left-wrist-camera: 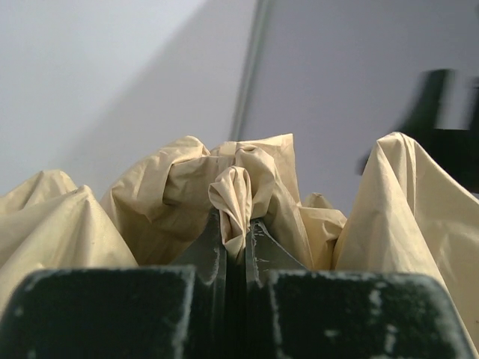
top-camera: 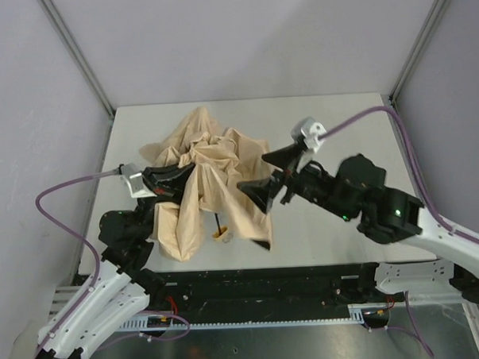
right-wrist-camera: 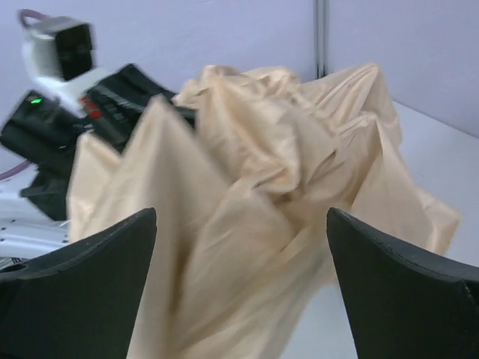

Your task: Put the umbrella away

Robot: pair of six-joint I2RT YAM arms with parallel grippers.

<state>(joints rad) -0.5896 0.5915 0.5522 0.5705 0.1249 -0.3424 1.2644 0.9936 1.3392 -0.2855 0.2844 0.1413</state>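
Left hand (left-wrist-camera: 236,224) sits closest to its lens: fingers (left-wrist-camera: 211,254) together, clamped on a bunched fold of the umbrella (left-wrist-camera: 172,179) fabric, with the fold sticking up between the tips. Right hand (right-wrist-camera: 239,217) is wide apart and grips nothing. The beige canopy (right-wrist-camera: 254,149) sits just ahead of the gap; whether any fabric reaches in between the fingers can't be told from the wrist view. Top view: the umbrella is held up crumpled in the left hand, over the left-centre of the surface (top-camera: 332,116), canopy loose and heaped, running from the far middle down toward the near edge. Left hand comes in from the heap's left side, about halfway down it. Right hand is at the canopy's right edge, with one finger beyond the fabric and the other overlapping it in view; contact there can't be told. A thin dark shaft (top-camera: 217,222) pokes out from under the fabric on the near side. It ends in the small tan handle (top-camera: 222,235), which hangs in the air between two hanging flaps.
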